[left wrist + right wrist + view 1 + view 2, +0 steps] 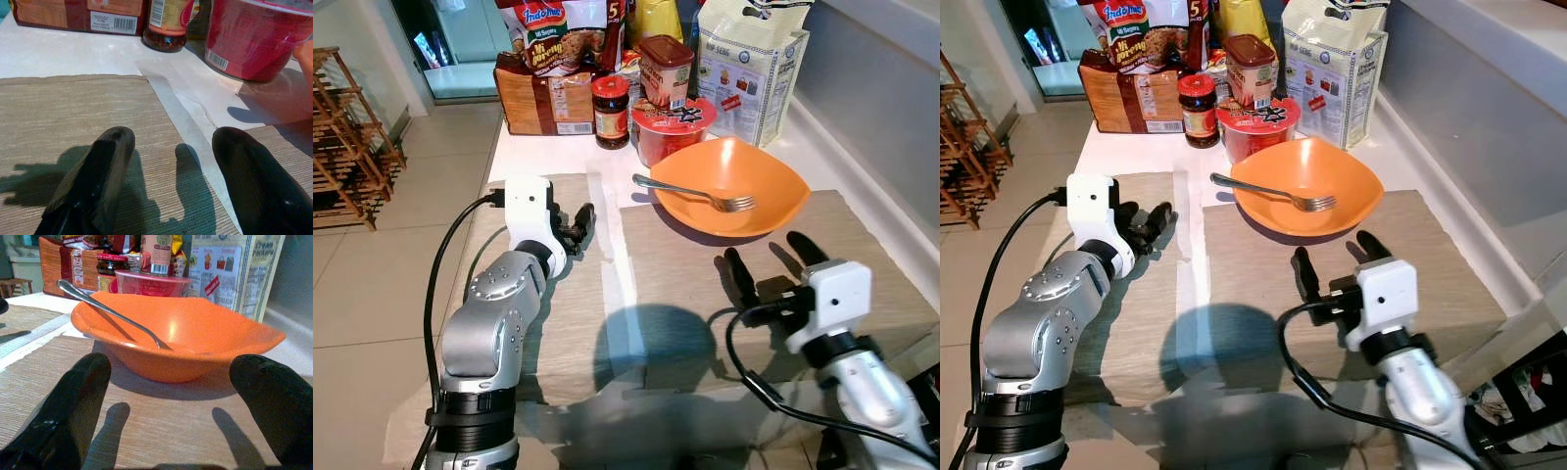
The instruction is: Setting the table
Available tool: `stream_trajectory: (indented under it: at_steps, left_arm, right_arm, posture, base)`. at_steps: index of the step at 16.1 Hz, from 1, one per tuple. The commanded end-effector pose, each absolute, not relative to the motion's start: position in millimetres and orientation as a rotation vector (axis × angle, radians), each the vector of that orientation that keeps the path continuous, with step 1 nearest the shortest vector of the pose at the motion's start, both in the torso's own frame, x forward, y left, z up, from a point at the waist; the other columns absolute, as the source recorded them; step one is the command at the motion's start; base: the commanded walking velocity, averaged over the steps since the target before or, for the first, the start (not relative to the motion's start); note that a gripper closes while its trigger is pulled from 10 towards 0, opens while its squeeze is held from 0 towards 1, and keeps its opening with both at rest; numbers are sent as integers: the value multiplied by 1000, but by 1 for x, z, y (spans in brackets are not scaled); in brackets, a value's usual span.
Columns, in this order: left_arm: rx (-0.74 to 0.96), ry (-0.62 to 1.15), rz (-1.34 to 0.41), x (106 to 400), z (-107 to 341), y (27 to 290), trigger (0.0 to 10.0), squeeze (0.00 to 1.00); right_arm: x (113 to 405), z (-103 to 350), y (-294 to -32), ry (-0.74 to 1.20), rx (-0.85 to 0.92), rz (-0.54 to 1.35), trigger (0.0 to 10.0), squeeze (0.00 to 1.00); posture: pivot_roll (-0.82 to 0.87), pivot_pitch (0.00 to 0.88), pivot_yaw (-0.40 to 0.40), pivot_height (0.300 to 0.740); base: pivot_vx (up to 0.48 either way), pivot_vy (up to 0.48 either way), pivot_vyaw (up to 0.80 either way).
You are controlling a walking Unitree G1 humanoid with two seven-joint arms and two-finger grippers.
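An orange bowl sits at the far edge of the right beige placemat, with a silver fork lying in it, handle toward the left. My right gripper hovers open over that mat, just short of the bowl, with the bowl and fork straight ahead of its fingers. My left gripper is open and low over the right part of the left placemat, near the white gap between the mats. Nothing is between its fingers.
Groceries crowd the back of the white table: a red cup, a dark jar, a bread loaf, noodle packets and a cracker bag. A wooden rack stands on the tiled floor to the left. A wall ledge runs along the right.
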State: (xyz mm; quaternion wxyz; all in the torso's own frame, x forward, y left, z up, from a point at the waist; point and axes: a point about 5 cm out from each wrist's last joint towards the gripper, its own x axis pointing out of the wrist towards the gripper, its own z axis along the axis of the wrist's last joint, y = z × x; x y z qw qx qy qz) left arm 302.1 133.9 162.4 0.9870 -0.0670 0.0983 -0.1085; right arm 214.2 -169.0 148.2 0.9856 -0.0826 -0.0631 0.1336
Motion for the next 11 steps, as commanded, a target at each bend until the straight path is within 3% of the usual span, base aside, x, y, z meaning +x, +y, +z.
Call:
stream_trajectory:
  at_steps: [1, 6, 11]
  left_arm:
    - [-139, 198, -216, 301, 164, 134, 10000, 0]
    - [-161, 221, -234, 300, 162, 127, 10000, 0]
    - [-176, 226, -245, 301, 163, 122, 10000, 0]
  right_arm:
    - [213, 157, -169, -149, -172, 296, 10000, 0]
    - [210, 168, -174, -151, -214, 366, 10000, 0]
    - [228, 164, -188, -132, -279, 320, 10000, 0]
  posture:
    - [-92, 3, 19, 740]
    - [-104, 6, 12, 740]
    - [-107, 5, 10, 740]
  base:
    - [0, 0, 0]
    - [0, 0, 0]
    - [0, 0, 0]
